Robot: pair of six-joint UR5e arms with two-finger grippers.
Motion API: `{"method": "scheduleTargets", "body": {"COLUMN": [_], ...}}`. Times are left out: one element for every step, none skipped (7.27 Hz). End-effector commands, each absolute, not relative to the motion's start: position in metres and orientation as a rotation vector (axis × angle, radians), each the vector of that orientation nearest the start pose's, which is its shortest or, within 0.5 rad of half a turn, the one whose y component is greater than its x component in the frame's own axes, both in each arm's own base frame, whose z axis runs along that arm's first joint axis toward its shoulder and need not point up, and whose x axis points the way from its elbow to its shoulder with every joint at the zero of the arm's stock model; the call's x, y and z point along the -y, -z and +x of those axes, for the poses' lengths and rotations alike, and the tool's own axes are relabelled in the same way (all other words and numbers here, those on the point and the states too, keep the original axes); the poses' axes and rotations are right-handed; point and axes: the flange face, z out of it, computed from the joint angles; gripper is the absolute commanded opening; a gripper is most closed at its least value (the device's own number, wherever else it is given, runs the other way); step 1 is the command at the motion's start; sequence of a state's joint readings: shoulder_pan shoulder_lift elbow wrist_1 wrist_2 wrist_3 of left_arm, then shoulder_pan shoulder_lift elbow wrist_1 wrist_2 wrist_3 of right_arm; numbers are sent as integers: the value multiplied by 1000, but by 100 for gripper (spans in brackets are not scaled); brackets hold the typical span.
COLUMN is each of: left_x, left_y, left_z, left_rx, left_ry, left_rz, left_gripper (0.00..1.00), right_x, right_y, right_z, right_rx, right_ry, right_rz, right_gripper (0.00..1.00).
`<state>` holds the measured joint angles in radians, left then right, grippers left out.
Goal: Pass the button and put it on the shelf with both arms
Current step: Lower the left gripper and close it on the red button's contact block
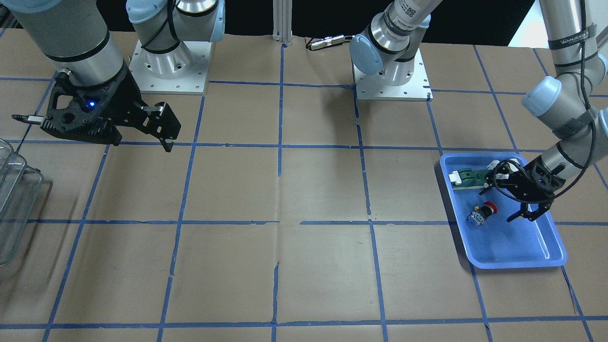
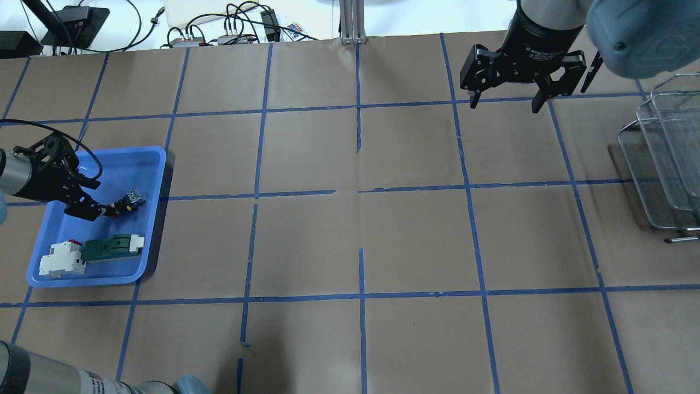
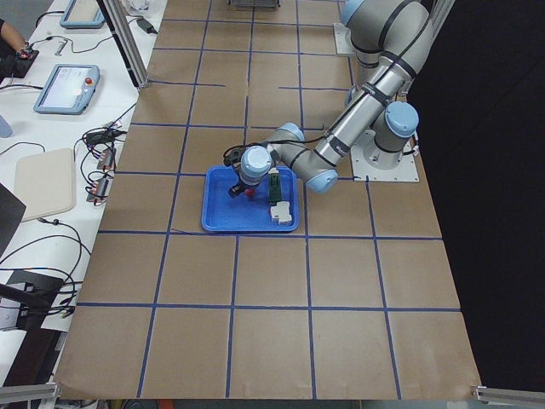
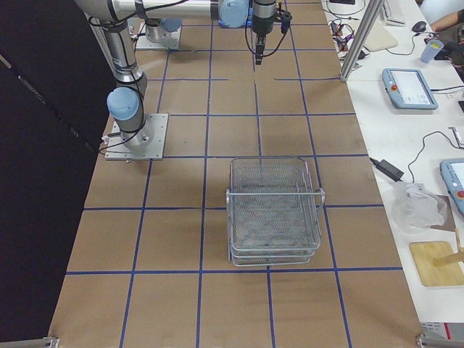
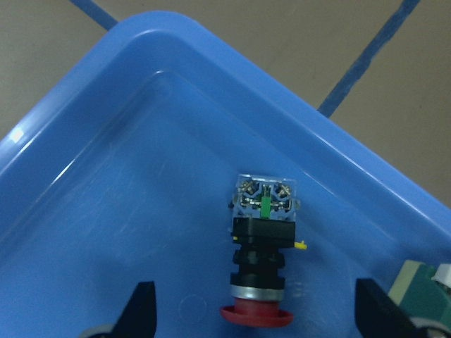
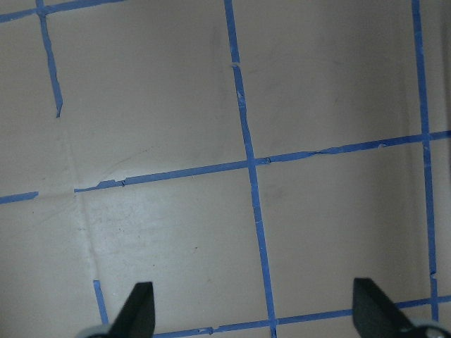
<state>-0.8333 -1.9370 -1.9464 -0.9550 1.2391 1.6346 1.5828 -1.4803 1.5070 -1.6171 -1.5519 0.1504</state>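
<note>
The wire shelf point(image 4: 275, 190) stands well apart from the blue tray point(image 2: 155, 219). Right hand point(image 2: 506, 105) hangs spread over tabletop point(image 2: 415, 235). Left hand point(image 5: 255, 303), spread, straddles the button point(image 5: 262, 232) lying in the tray; pinching its rounded red cap point(image 5: 257, 317) could squirt it free.

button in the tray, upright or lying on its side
Lying on its side. The button shows red cap, black collar and rear block in a row along the floor of the blue tray.
</note>
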Motion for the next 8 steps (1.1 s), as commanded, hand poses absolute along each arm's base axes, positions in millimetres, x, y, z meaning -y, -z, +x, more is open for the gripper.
{"method": "scheduleTargets", "body": {"left_x": [500, 500, 499, 499, 499, 499, 503, 506], "left_y": [-175, -174, -173, -173, -172, -173, -178, -183], "left_z": [232, 231, 230, 230, 230, 232, 236, 236], "left_rx": [-3028, -3017, -3010, -3010, -3012, -3008, -2994, -2988], "left_ry": [445, 450, 451, 447, 447, 449, 456, 462], "left_rz": [1430, 1450, 1466, 1471, 1472, 1468, 1463, 1457], "left_gripper": [100, 89, 72, 45, 31, 5, 0, 0], "right_x": [531, 533, 534, 534, 535, 537, 546, 549], "right_y": [-478, -480, -482, -488, -494, -491, -481, -476], "right_z": [141, 141, 140, 141, 140, 141, 140, 141], "right_rx": [-3111, -3107, -3107, -3098, -3061, -3054, -3045, -3044], "right_ry": [33, 71, 83, 94, 115, 107, 102, 87], "right_rz": [210, 216, 219, 220, 201, 197, 201, 199], "right_gripper": [100, 100, 100, 100, 100, 100, 100, 100]}}
